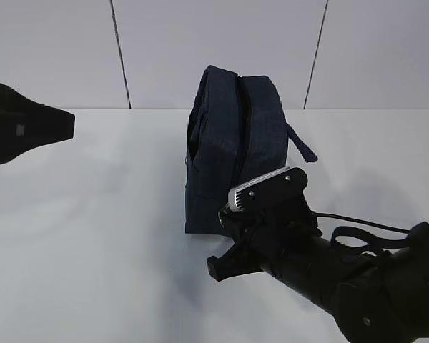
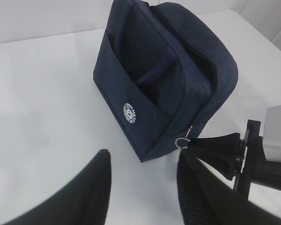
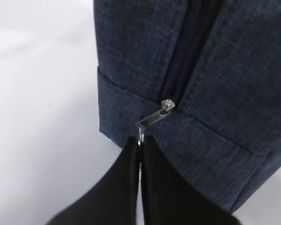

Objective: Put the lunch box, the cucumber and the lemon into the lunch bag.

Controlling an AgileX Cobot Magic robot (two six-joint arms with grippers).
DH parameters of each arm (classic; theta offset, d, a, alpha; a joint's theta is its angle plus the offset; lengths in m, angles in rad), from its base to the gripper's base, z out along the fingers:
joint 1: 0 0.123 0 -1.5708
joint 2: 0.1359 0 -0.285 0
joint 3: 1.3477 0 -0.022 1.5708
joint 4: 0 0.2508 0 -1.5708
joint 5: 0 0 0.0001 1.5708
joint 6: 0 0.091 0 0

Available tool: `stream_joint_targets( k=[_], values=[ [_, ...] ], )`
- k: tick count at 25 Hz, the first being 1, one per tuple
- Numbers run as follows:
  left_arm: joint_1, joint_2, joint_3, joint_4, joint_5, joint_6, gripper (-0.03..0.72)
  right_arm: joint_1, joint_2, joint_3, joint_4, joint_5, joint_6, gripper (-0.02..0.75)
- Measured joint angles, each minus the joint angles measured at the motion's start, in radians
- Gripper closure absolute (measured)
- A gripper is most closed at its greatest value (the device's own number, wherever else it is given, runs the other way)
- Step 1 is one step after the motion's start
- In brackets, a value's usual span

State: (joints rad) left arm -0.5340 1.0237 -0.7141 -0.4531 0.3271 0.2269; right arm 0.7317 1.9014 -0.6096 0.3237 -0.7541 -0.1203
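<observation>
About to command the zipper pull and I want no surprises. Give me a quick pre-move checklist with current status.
1. Right gripper shut on the zipper's ring pull: ok.
2. Zipper slider sits at the end of the track near the lunch bag's bottom edge: ok.
3. Left gripper open and apart from the bag, so it is not bracing it: not ok if you want the bag steadied.
4. Bag upright on the table: ok.
5. Lunch box, cucumber and lemon located: cannot tell, none in any view.
6. Strap handle off the zipper line: ok.
</observation>
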Motion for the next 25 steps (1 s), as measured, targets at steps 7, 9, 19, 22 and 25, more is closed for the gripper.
stream_joint_targets(
  k=[7, 9, 19, 22, 25],
  values=[
    [0.0, 0.0, 0.0, 0.0, 0.0, 0.0, 0.365, 0.0, 0.001, 0.0, 0.0, 0.0, 0.0, 0.711],
    [0.0, 0.0, 0.0, 0.0, 0.0, 0.0, 0.365, 0.0, 0.001, 0.0, 0.0, 0.0, 0.0, 0.684],
    [0.0, 0.0, 0.0, 0.0, 0.0, 0.0, 0.365, 0.0, 0.003, 0.0, 0.0, 0.0, 0.0, 0.607],
    [0.0, 0.0, 0.0, 0.0, 0.0, 0.0, 0.365, 0.0, 0.013, -0.007, 0.014, 0.001, 0.0, 0.607],
    [0.0, 0.0, 0.0, 0.0, 0.0, 0.0, 0.365, 0.0, 0.016, -0.019, 0.054, 0.01, 0.0, 0.605]
  ],
)
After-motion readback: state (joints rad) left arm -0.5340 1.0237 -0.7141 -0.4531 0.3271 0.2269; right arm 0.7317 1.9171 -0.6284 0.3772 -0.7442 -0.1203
